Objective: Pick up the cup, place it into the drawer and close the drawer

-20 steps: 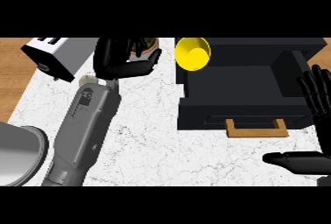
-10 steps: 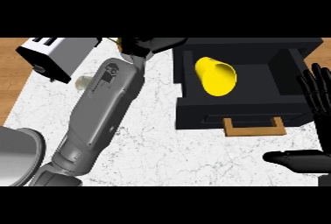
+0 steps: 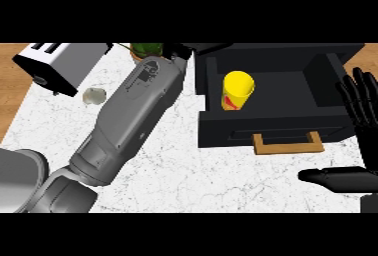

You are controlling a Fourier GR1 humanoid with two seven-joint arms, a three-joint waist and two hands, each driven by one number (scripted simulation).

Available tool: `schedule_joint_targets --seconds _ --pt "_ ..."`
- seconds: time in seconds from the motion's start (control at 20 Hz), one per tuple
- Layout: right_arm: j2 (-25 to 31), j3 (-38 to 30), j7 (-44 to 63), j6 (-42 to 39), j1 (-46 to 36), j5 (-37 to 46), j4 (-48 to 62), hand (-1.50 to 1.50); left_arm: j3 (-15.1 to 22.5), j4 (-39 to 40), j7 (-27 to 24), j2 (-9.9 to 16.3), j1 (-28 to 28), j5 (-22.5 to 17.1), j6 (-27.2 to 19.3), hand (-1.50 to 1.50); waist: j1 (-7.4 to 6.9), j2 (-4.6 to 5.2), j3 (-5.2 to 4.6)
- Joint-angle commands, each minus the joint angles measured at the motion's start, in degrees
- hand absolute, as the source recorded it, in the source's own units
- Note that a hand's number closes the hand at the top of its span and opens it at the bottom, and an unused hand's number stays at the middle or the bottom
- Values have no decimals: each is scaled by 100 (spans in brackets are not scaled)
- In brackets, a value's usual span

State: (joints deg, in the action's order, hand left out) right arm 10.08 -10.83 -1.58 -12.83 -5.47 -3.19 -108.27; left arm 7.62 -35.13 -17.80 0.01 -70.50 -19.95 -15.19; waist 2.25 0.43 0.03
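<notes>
Yellow cup sits inside the open black drawer, left part of the compartment, near the left wall, apparently upright or a bit tilted, hard to say from this steep angle; red mark low on its side. Nothing touches the cup. Drawer front faces the lower edge of the view, with a wooden handle sticking out over the white marble surface. Left forearm runs diagonally from lower left up to the drawer's top-left corner; only a dark sliver of the left hand shows at the top edge there, so I cannot tell whether its fingers are spread or curled. It is apart from the cup, beyond the drawer's left wall. Right hand is at the right edge, fingers straight and pointing up, released, holding nothing, thumb lying out to the left below it, just right of the drawer's right wall; whether it touches the drawer is unclear. White and black toaster at upper left, on the edge of the marble next to a strip of wood. Small pale round object just below the toaster, beside the forearm. Bit of green plant at the top between toaster and left hand. Grey rounded robot body part at lower left.
</notes>
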Motion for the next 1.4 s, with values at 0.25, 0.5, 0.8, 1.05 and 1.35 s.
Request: schedule_joint_targets --seconds 0.25,0.5,0.8,1.05,1.35 --pt "160 -42 -32 -191 -57 -67 47 -150 1157 804 -449 -1 -130 -822 -350 150 129 23 2" --pt "166 -126 -184 -278 24 -186 136 -150 1874 1007 -130 0 -164 -877 -608 150 212 30 6" --pt "99 45 -76 -240 -91 -97 95 -150 2409 1207 222 -1 -359 -1163 -778 -150 290 67 5" --pt "41 60 -19 -66 -455 -22 233 -150 3092 1155 248 -1 -36 -1109 -1153 -150 303 93 5" --pt "-96 80 -28 -456 -104 -714 7 -150 2973 826 -198 -1 -194 -1504 -1459 -150 307 70 3"
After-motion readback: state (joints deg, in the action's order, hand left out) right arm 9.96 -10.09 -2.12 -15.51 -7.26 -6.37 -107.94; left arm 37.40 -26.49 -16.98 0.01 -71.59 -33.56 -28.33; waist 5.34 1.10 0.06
